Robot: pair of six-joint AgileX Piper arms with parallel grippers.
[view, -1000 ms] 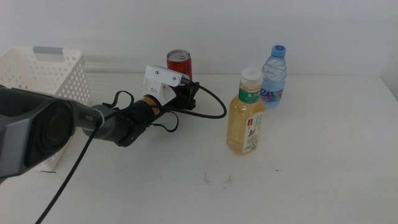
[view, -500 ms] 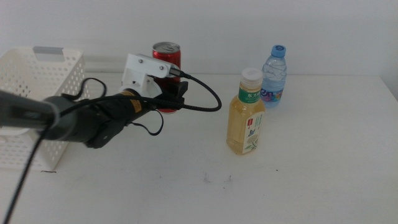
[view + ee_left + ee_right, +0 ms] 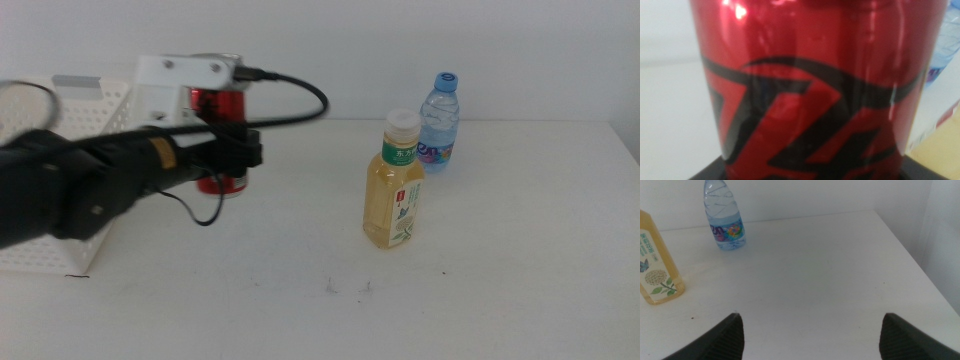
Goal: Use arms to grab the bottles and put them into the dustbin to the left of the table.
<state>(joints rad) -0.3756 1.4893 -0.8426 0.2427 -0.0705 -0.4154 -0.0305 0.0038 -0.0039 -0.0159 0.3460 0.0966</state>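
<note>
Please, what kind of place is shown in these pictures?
Probably a robot test bench in a lab: a bare white table against a blank wall, holding only a tea bottle and a water bottle, with a perforated white dustbin beside it. The left hand holds a red can.

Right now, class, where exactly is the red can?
In the middle view the red can is held in the left gripper at the table's left side, beside the dustbin, well left of the tea bottle.
</note>
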